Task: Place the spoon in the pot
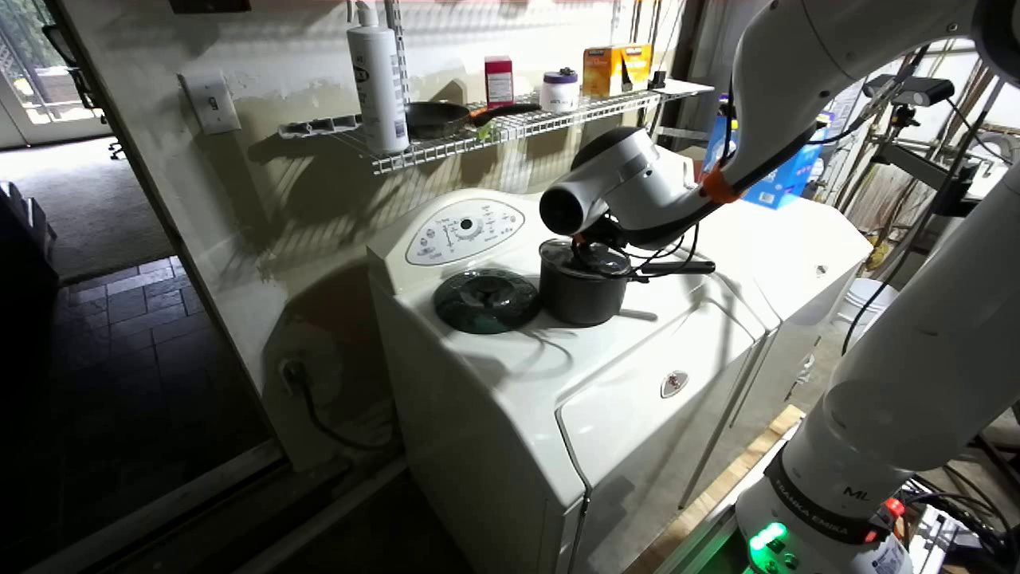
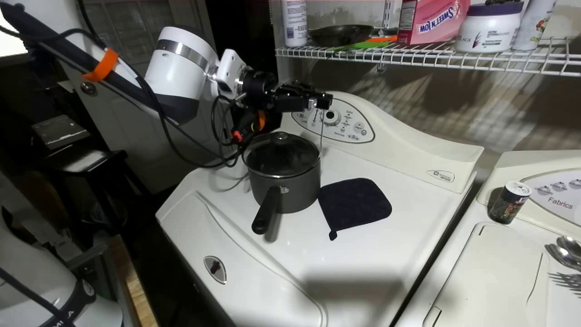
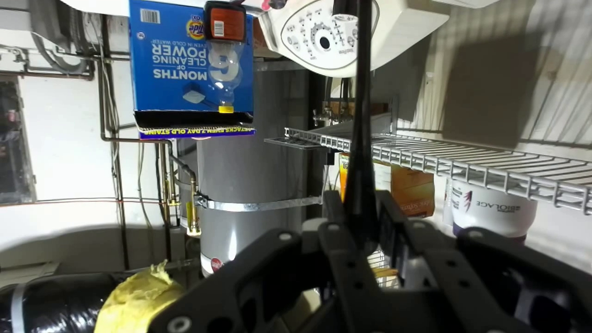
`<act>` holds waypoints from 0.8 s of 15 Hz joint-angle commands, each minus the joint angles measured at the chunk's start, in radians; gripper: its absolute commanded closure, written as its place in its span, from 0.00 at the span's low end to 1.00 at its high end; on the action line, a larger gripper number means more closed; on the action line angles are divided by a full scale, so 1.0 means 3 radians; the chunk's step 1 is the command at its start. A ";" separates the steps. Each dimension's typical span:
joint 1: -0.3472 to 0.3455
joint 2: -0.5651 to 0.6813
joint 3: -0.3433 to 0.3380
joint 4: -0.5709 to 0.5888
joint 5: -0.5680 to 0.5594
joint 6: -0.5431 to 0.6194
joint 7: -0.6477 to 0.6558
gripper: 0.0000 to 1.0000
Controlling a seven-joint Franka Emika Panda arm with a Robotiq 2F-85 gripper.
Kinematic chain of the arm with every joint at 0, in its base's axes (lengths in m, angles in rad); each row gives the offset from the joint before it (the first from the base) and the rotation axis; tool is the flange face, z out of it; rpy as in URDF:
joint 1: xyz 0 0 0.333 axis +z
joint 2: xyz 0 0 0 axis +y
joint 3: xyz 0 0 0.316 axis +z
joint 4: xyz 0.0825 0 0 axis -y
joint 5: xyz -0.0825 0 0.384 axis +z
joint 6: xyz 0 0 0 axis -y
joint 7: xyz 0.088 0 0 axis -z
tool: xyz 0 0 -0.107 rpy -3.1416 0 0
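Wrist view | End effector pinches apparent spoon high; likely light, stiff, slick, best held there | lidded pot to its left in an exterior view

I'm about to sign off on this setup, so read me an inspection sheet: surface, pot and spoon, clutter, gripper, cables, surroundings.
Surface: white machine top carrying the pot.
Pot: upright, glass lid on top.
Spoon: likely the long thin item held in the gripper; its bowl can't be made out.
Clutter: dark green disc and dark pot holder beside the pot; spoons, forks and a small seasoning container on the next machine.
Gripper: closed on that item.
Cables: black cables looped along the arm; contact with the pot can't be told.
Surroundings: wire shelf above, holding a frying pan and a pink Sweet'N Low box; blue Tide box also in view.
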 commanded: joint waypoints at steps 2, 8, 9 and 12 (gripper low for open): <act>0.0034 0.0052 0.0001 -0.0027 -0.0026 -0.0059 0.0089 0.95; 0.0029 0.0113 0.0000 -0.0004 -0.0021 -0.0078 0.0086 0.95; 0.0027 0.0126 -0.0001 0.0008 -0.0018 -0.0084 0.0087 0.95; 0.0022 0.0150 -0.0005 0.0036 -0.0015 -0.0100 0.0084 0.95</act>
